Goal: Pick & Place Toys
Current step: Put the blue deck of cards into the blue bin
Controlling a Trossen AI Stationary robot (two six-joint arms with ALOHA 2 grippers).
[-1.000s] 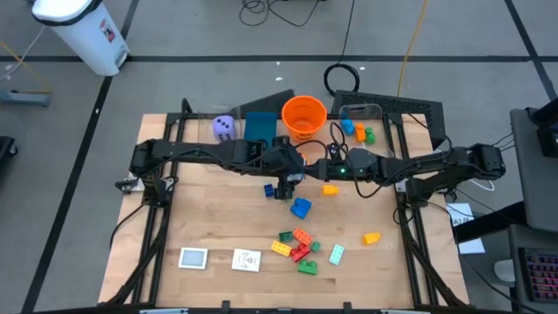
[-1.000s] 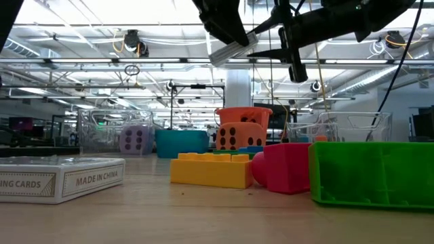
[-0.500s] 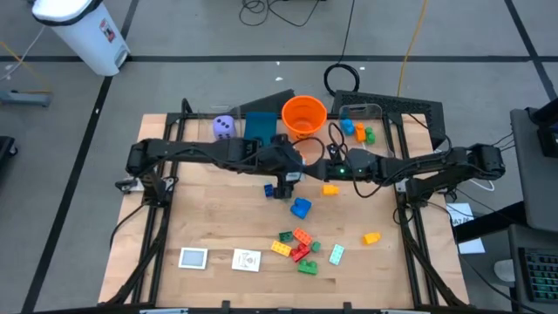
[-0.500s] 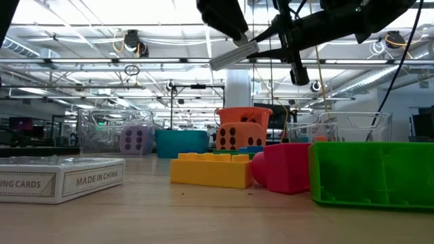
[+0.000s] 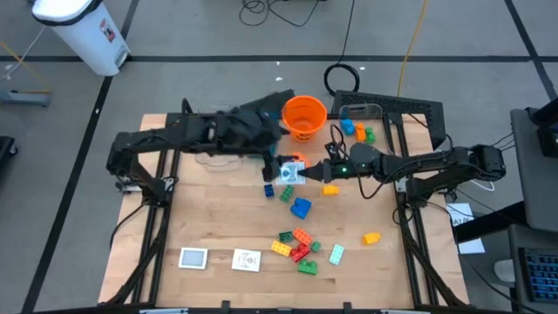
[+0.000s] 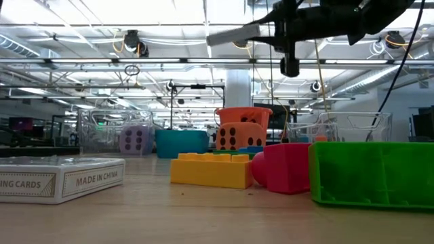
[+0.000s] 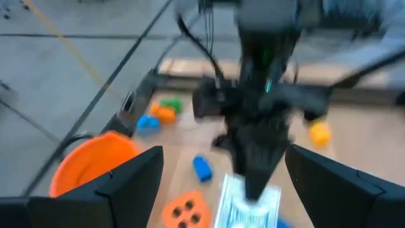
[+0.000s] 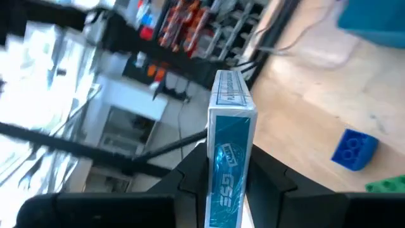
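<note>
Layout of the table, seen from above

The bucket (image 5: pixel 304 116) stands at the far edge, a die (image 5: pixel 224 127) to its left. Nearer, mid-table, the right gripper (image 5: pixel 307 172) holds a card box (image 5: pixel 290 173) above the boards; loose bricks (image 5: pixel 297 246) lie near, two flat cards (image 5: pixel 220 258) to their left.

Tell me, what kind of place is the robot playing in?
Probably a big robot lab or workshop. Behind the wooden table with its small plastic building bricks are a high ceiling with metal beams, more workstations, and a bare concrete floor with loose cables.
</note>
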